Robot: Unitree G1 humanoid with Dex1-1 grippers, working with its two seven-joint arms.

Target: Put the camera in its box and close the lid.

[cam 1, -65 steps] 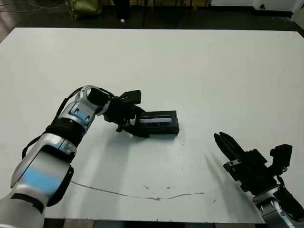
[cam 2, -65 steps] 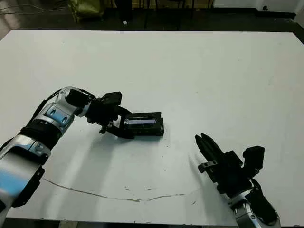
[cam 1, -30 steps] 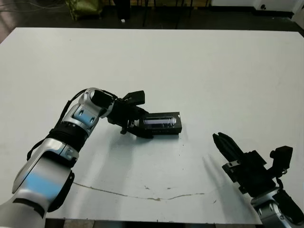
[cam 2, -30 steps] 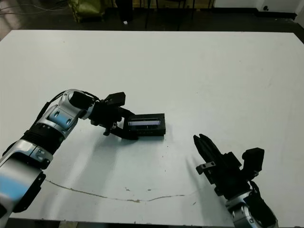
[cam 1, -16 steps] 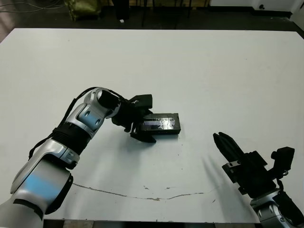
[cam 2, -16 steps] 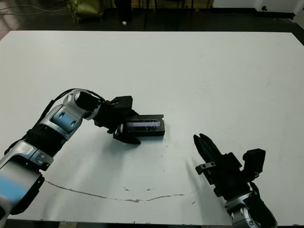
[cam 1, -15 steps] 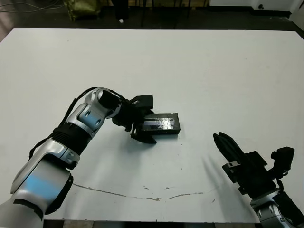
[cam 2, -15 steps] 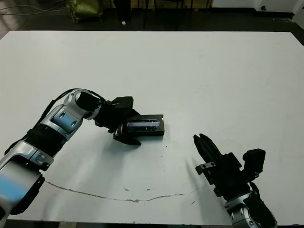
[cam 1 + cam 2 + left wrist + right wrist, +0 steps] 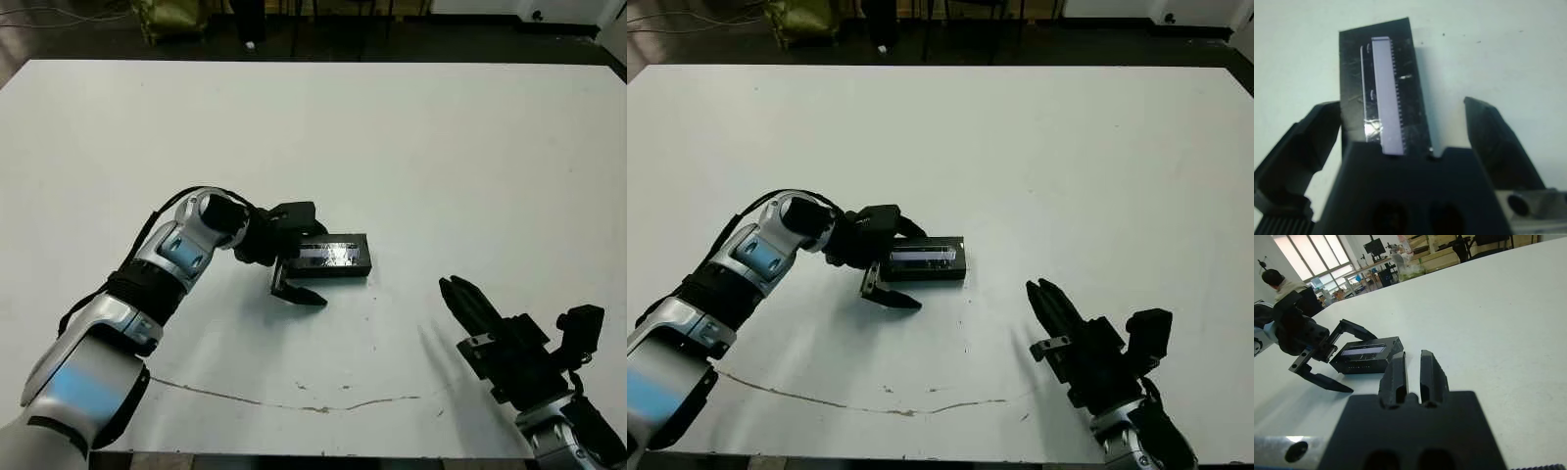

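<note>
Your lid [image 9: 336, 257] sits on the white bench [image 9: 411, 147] just left of centre, long side running 9 to 3 o'clock, glossy grey strip facing up. You can't see the box or camera separately; the lid looks like it's on a black block, and the wrist views show black sides under it, but you can't tell what's inside. Your left gripper [image 9: 299, 259] is at the lid's 9 o'clock end, jaws spread wide: one finger [image 9: 299, 211] lies along the far side of that end, the other finger [image 9: 302, 294] hangs out toward 6 o'clock, apart from the lid and over bare bench. In the left wrist view the lid [image 9: 1386, 107] runs straight away from the gripper body, with both fingers off to either side of it and a gap on the right side only, so nothing is gripped. Your right gripper [image 9: 468, 302] is at roughly 4 o'clock from the lid, well apart from it, low over the bench near the front edge, fingers pressed together and holding nothing, tips aimed toward 11 o'clock. The right wrist view shows the lid [image 9: 1365, 355] beyond the closed fingers [image 9: 1430, 374]. A thin dark crack line [image 9: 294, 401] runs along the bench near the front edge.
</note>
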